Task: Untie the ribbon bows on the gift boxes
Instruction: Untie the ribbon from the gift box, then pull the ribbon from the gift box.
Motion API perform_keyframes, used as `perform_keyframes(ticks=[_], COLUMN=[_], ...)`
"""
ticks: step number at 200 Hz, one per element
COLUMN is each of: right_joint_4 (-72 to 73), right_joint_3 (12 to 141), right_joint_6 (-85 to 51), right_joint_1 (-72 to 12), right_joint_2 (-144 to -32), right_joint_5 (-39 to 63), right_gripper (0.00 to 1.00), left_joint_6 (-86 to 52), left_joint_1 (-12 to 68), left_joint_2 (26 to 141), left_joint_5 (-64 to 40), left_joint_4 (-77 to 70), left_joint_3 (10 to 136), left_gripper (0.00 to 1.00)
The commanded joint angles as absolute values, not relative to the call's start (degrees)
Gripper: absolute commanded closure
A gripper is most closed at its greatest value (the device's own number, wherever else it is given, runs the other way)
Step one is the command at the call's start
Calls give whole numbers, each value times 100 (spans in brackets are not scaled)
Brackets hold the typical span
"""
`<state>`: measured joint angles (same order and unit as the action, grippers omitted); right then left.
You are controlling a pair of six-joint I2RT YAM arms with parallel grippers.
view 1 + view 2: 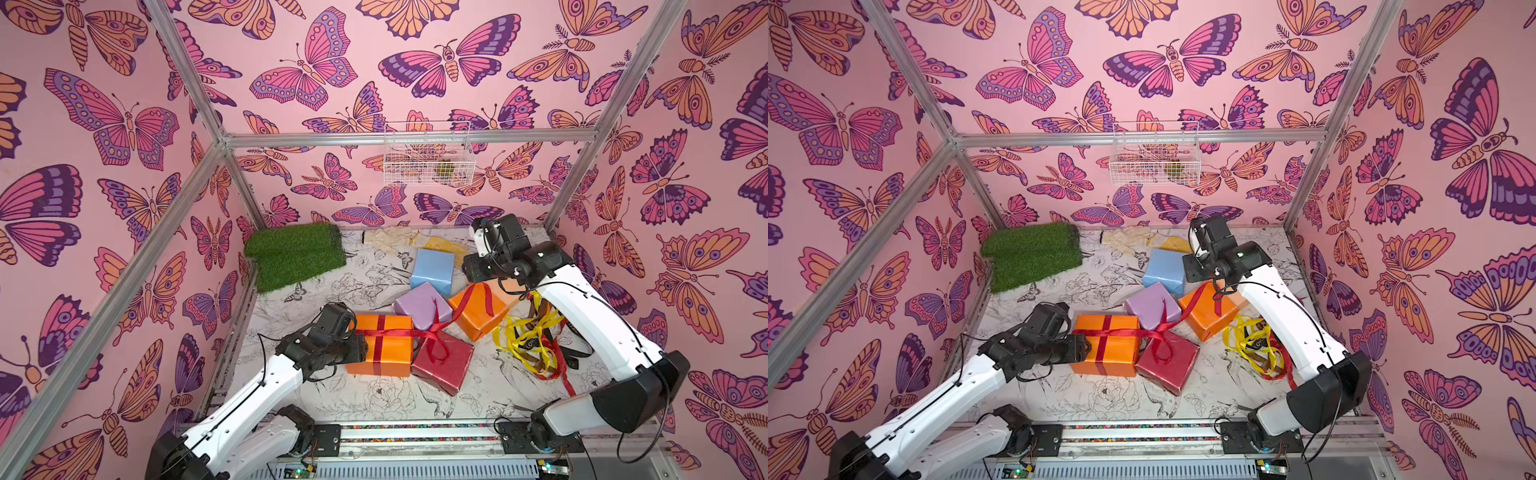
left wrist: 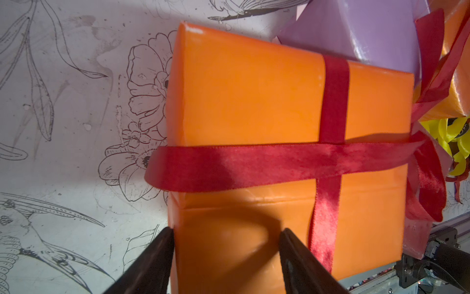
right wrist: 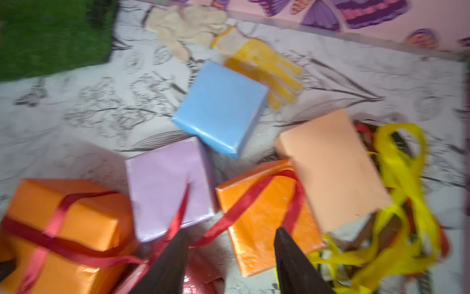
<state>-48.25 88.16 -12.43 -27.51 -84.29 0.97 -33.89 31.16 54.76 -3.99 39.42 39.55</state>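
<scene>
The near orange gift box (image 1: 395, 349) wears a crossed red ribbon (image 2: 279, 163) whose knot and loops hang over the dark red box (image 1: 442, 365). My left gripper (image 2: 225, 230) is open, its fingers resting against that orange box's end face. A loose red ribbon (image 1: 467, 301) drapes across the second orange box (image 1: 478, 320). Lilac (image 1: 419, 305), light blue (image 1: 432, 270) and peach (image 3: 330, 168) boxes are bare. My right gripper (image 3: 231, 230) hangs open and empty above the boxes at the back right; its view is blurred.
A tangle of loose yellow, brown, black and red ribbons (image 1: 534, 338) lies under the right arm. A green turf mat (image 1: 295, 253) and two gloves (image 1: 392, 239) sit by the back wall. A wire basket (image 1: 428, 153) hangs on that wall.
</scene>
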Motion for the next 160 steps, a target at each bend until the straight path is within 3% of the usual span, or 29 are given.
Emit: perform_keyframes(ticks=[1,56,104,160], right_joint_4=[-3970,-2310,-1158,-859], right_joint_3=[8328,7297,6841,6900], right_joint_6=[-1787,-3008,-3880,-4211], right_joint_1=[-3071,-3928,-4436,-4744], right_joint_2=[-8430,-8844,-9180,-9610], right_joint_5=[1774,2875,2699,2618], right_gripper=[43,43,47,50], left_joint_6=[-3416,-3415,-3395,-3385], left_joint_1=[3130,3137,3138,3138], left_joint_2=[5493,5449,5397,5373], left_joint_5=[-110,-101,-79,-53], left_joint_4=[4124,3958,3911,3878], left_joint_3=[3970,3934,3913,3894], left_gripper=[33,33,33,33])
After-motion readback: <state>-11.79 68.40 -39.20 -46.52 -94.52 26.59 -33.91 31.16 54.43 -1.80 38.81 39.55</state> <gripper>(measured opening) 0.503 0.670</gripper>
